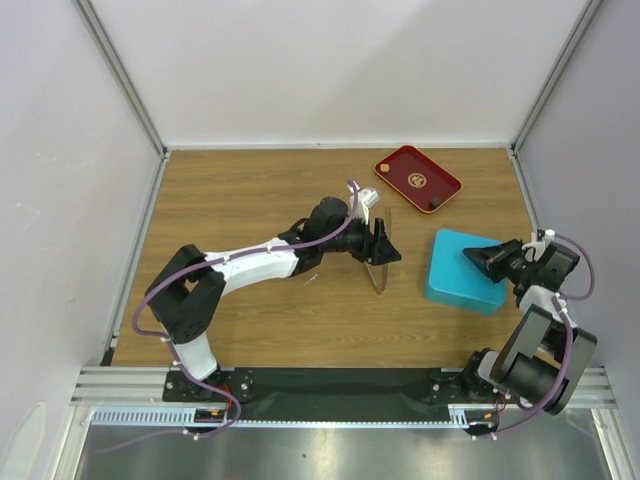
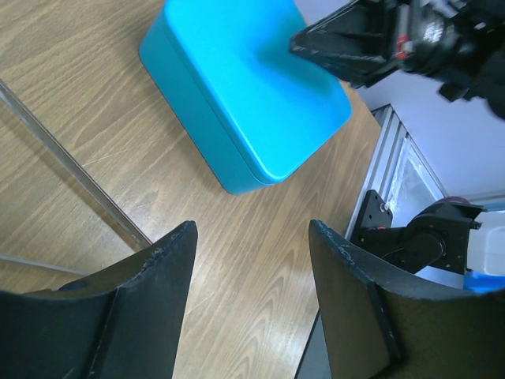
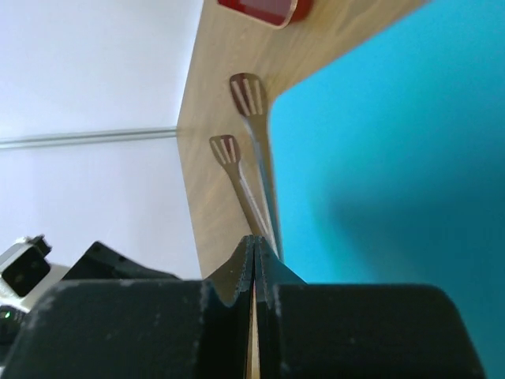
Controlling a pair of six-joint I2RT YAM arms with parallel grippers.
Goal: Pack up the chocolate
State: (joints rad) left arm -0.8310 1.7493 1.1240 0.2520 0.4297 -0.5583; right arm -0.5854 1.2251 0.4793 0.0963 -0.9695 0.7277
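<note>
Grippers, two. On the left gripper (image 2: 252,229) the jaws stand well apart, with only bare table (image 2: 237,276) between them and nothing clasped. On the right gripper (image 3: 254,257) the jaws are pressed flat together and empty, tips over the lid of the box. Contact with the lid cannot be told.

Arms, two. The left arm (image 1: 260,262) has its elbow folded back near its base, the white forearm stretched rightward to mid-table and the wrist over the tongs. The right arm (image 1: 535,330) is folded tight above its base, wrist turned left so its gripper points across the box from the right edge.

One pair of tongs (image 1: 377,272): clear arms, two slotted heads toward the tray, lying beneath the left gripper. Whether a finger touches it is unclear.

One box (image 1: 460,275): teal, lid on, inside hidden, right of the tongs.

One tray (image 1: 440,195): dark red, one gold emblem (image 1: 416,181), at the far edge of the table.

Two pieces of chocolate (image 1: 384,168) seen: a small pale round speck on the tray's left corner and a dark one on its near corner, too small to tell more.
</note>
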